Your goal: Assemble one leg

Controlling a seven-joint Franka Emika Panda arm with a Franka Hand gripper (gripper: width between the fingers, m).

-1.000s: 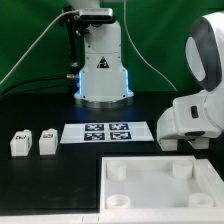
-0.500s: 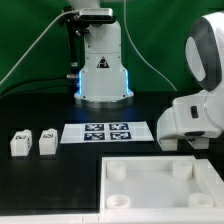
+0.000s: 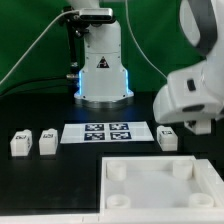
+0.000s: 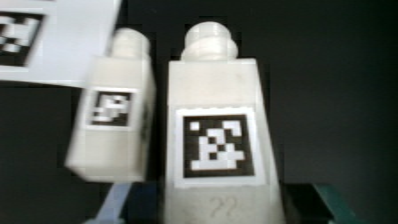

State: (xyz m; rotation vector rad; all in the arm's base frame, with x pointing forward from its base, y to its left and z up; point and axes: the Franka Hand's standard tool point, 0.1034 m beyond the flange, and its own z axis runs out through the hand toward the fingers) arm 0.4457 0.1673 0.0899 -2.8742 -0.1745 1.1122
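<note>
In the wrist view my gripper (image 4: 222, 198) is shut on a white leg (image 4: 217, 120) with a black-and-white tag. Its dark finger pads (image 4: 139, 200) press the leg's two sides. A second leg (image 4: 111, 105) lies close beside it, smaller and farther off. In the exterior view the arm's white hand (image 3: 190, 95) hangs over the exterior view's right and hides the fingers. One leg (image 3: 168, 137) shows just under it; I cannot tell which of the two it is. Two more legs (image 3: 20, 143) (image 3: 46, 141) stand at the exterior view's left.
The marker board (image 3: 108, 131) lies mid-table, and its corner shows in the wrist view (image 4: 36, 35). The large white tabletop panel (image 3: 150, 195) with round corner sockets lies at the front. The robot's white base (image 3: 103, 70) stands at the back, with cables.
The arm's hand has risen. A leg to the right of the marker board, hidden before, now shows under it.
</note>
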